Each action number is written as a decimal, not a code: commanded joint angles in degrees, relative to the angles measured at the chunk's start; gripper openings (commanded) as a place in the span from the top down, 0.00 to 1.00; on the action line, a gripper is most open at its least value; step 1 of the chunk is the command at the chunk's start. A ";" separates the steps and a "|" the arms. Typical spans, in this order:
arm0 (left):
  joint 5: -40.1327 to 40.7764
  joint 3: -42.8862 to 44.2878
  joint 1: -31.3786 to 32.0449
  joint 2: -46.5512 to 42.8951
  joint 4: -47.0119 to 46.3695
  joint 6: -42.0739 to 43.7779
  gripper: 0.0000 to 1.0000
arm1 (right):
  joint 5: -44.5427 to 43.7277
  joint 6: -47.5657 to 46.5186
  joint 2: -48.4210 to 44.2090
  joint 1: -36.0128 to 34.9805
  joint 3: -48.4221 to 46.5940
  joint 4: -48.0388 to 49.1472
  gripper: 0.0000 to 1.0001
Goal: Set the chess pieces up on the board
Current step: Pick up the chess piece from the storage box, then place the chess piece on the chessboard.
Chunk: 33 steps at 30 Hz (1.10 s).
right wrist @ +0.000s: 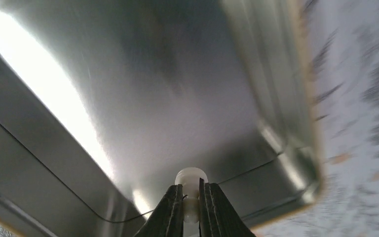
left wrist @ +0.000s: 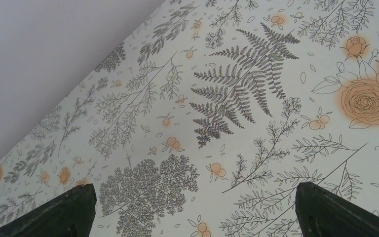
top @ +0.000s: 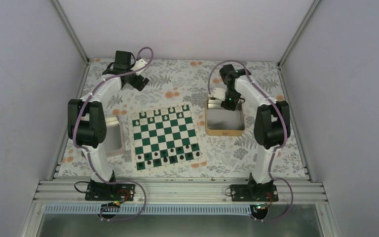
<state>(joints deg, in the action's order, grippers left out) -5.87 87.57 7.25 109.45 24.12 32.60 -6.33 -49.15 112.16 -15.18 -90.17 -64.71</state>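
**Item: white piece (right wrist: 191,177).** Pinched between the right fingers (top: 226,104) inside the tan tin (top: 224,129), at the tin's 12 o'clock end. Its long axis runs in line with the fingers, and its rounded head pokes out past their tips.

**Board (top: 165,137).** Lies at about 8 o'clock from the right fingers, just beside the tin. White figures (top: 164,113) stand along its 12 o'clock edge and dark figures (top: 168,158) along its 6 o'clock edge. The right arm is the nearer for the carry.

**Left fingers (top: 140,81).** Spread wide, holding nothing, over the floral counter (left wrist: 227,98) at 11 o'clock from the board.

**Views.** The right wrist view shows the pinch and the tin's bare metal floor. Only the top view shows the board, so which square is free is too small to tell.
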 commanded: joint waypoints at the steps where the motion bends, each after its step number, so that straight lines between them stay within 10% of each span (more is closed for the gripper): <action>1: -0.88 1.11 0.20 -0.44 -0.30 0.77 0.00 | -3.43 0.94 -0.32 -5.52 -9.74 -5.82 0.92; 12: -0.22 0.32 -0.13 -1.39 -0.87 1.04 0.00 | -3.04 -1.70 13.40 -19.31 -29.10 -8.84 0.92; 33: 0.15 -0.28 -0.79 -1.63 -1.54 0.91 0.00 | 3.72 -3.89 22.24 -23.61 -26.51 -0.07 0.91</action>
<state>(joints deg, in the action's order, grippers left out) -5.82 87.57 6.85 109.43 24.03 33.01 -4.34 -51.55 132.42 -38.92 -117.23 -66.59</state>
